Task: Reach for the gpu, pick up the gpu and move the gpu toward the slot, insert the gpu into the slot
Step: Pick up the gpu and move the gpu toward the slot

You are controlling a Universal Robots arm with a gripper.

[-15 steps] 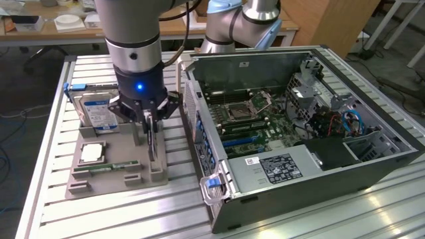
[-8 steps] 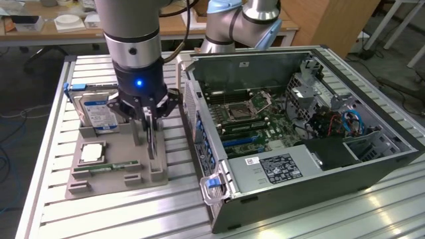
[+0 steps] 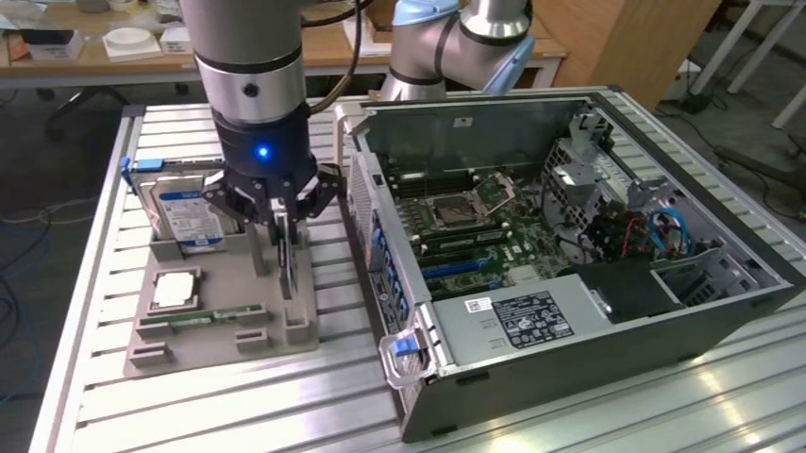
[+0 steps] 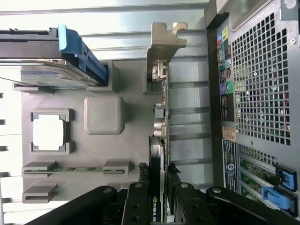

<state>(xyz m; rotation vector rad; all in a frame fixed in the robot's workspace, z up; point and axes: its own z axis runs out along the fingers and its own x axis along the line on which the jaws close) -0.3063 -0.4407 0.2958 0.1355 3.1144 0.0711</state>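
The gpu [image 3: 289, 269] hangs on edge from my gripper above a grey holder tray [image 3: 214, 344], its silver bracket [image 4: 165, 44] at the far end from me. My gripper [image 3: 285, 226] is over it, a finger on each side of the card. In the wrist view the dark card [image 4: 161, 117] runs straight between the fingertips [image 4: 136, 201], and my gripper [image 4: 158, 199] looks shut on it. The card is lifted clear of the tray's supports. The slot [image 3: 456, 269], a blue strip on the green motherboard [image 3: 504, 231], lies inside the open computer case at the exterior view's right.
The tray holds a silver hard drive [image 3: 189, 212] with a blue-white label, a square processor [image 3: 173, 291] and a green memory stick [image 3: 202, 316]. The case's side wall [image 3: 377, 245] rises close beside the tray. A power supply [image 3: 529, 316] sits near the slots.
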